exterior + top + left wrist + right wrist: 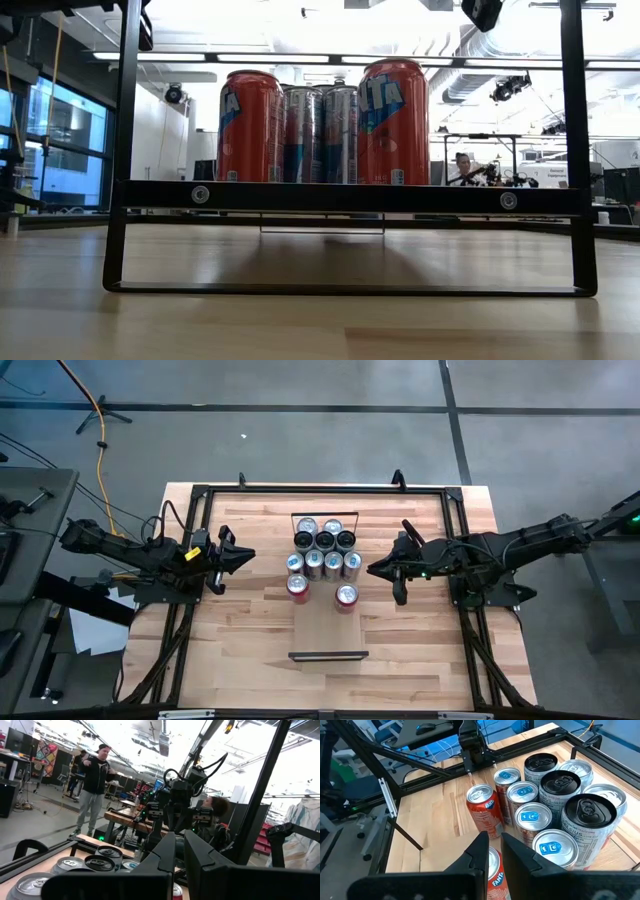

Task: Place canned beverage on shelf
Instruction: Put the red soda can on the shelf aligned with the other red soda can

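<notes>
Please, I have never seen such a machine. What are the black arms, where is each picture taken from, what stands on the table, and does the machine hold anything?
It is a robot with two dark arms at a wooden table. Each arm ends in two fingers. One picture looks straight down from above. One looks level across the tabletop. Two come from cameras on the arms' wrists. On the table lies a pale plank, the shelf, with a black rail at each end. Cans stand on it in a cluster: dark and silver ones behind, two red cans in front. The left gripper and the right gripper are beside the cluster, one at each side, shut and holding nothing.
</notes>
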You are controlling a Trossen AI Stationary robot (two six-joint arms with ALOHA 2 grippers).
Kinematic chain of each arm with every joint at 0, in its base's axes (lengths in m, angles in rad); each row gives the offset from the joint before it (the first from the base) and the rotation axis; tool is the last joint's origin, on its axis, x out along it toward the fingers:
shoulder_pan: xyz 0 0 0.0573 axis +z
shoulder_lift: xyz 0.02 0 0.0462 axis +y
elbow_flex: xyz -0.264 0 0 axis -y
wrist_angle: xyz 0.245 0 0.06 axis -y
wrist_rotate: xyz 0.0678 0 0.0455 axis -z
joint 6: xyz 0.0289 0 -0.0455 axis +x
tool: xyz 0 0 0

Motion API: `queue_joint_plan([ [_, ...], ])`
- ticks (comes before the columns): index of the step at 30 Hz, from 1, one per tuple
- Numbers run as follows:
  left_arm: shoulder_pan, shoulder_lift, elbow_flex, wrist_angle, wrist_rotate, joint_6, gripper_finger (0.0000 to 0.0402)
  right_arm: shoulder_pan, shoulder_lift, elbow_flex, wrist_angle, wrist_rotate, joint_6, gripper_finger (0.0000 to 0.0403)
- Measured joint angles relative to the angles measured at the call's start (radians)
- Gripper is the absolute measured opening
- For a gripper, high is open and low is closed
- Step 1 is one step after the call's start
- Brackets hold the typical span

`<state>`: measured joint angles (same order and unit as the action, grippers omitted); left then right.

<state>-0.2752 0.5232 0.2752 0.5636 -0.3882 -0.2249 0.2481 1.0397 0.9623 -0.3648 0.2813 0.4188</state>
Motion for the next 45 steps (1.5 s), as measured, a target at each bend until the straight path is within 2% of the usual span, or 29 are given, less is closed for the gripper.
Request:
queue_joint_plan([
  [45, 0.0, 0.0, 0.0, -0.028, 0.0, 0.001, 0.0003, 0.0, 0.0, 0.0, -0.02, 0.032, 0.082, 0.0034],
])
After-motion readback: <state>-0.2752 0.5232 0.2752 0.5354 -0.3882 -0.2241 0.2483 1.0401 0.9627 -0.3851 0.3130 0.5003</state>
